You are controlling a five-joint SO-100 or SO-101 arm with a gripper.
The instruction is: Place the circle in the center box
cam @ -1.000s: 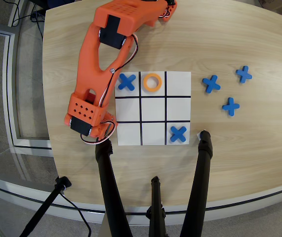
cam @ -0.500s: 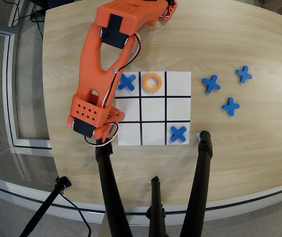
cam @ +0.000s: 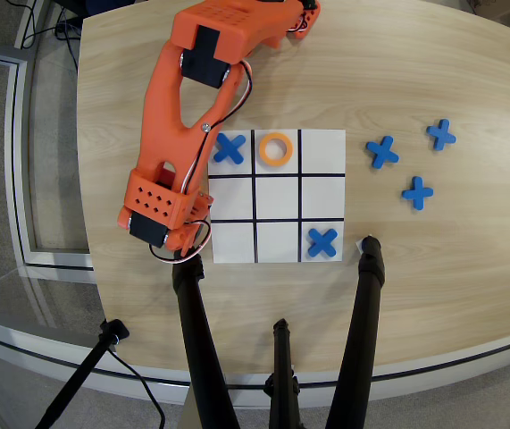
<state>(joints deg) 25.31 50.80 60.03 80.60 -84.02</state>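
One orange ring (cam: 276, 149) lies in the top middle cell of the white nine-cell board (cam: 321, 197). The center box (cam: 277, 197) is bare white. Blue crosses sit in the top left cell (cam: 229, 148) and the bottom right cell (cam: 323, 241). The orange arm reaches down from the top of the overhead view along the board's left side. My gripper (cam: 181, 239) is at the board's bottom left corner, seen from above. Its jaws are hidden under the wrist body, so I cannot tell if it holds anything. No other ring shows.
Three loose blue crosses (cam: 381, 152) (cam: 440, 135) (cam: 417, 192) lie on the wooden table right of the board. Black tripod legs (cam: 194, 331) (cam: 367, 295) rise from the table's near edge, just below the board. The table's curved left edge is close to the gripper.
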